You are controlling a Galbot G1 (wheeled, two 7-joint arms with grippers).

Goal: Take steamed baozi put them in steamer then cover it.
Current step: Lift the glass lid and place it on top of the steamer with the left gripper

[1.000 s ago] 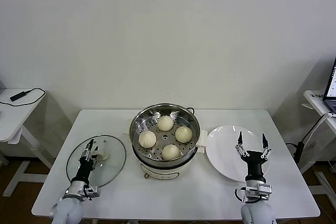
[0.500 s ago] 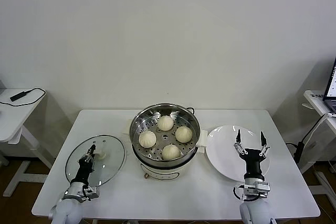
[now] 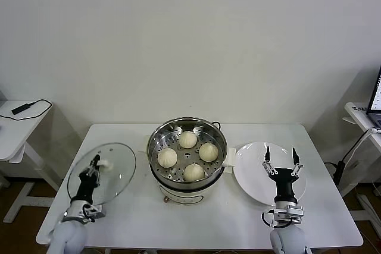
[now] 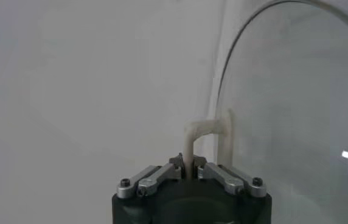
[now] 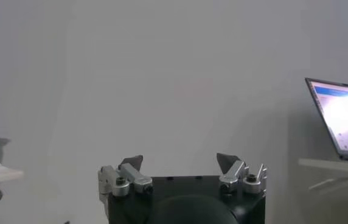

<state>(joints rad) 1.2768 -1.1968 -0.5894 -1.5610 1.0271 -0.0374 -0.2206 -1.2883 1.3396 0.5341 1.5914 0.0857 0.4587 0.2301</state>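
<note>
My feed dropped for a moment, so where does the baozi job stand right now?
Loading looks done: all four steamed baozi sit on the tray inside the steamer. In hand: the left end effector is shut on the cover's white handle, holding it tilted, left of the steamer. Left to do: set the cover on the open steamer. The right end effector waits open above the white plate.

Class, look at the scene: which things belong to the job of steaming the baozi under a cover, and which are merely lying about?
Belonging to the job:
four baozi in the steamer
glass cover, held by its handle in the left gripper

Lying about:
empty white plate, under the open right gripper
laptop
black cable on the side table
</note>
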